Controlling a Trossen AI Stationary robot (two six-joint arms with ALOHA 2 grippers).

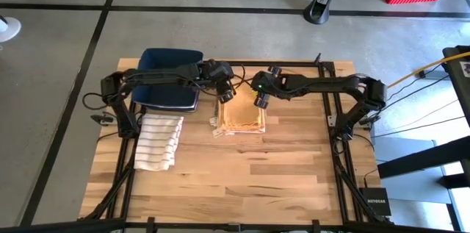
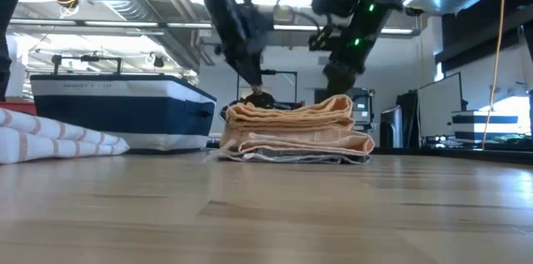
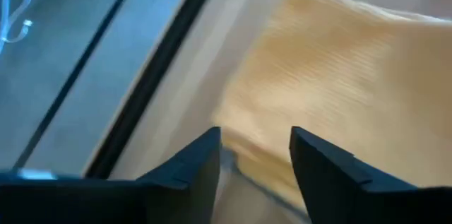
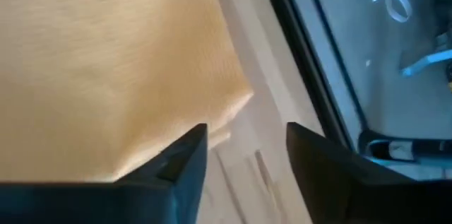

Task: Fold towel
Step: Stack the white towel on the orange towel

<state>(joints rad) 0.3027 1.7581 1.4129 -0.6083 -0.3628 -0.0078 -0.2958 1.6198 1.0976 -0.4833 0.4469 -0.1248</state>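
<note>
Two towels are seen on the wooden table [image 1: 242, 181], and no object occupies its near half in the high view. The white striped towel [image 1: 159, 140] is laid flat, neatly folded, at about 9 o'clock from the table centre, well apart from the other cloth. The folded yellow towel [image 1: 241, 115] is stacked in several layers at about 12 o'clock from the table centre; in the low view [image 2: 296, 131] its upper layer is seen bulging above the flatter lower layers.

The left gripper [image 3: 254, 157] is positioned over the far left corner of the yellow towel, with its fingers [image 3: 194, 167] parted and nothing grasped between them. The right gripper [image 4: 247, 153] is positioned over the far right corner, with its fingers [image 4: 180, 160] likewise released and only bare wood and the towel's edge visible in the gap.

One container is present: a dark blue bin [image 1: 169, 79] is set at 11 o'clock, just beside the yellow towel, at the far left of the table. Its inside looks empty in the high view.
</note>
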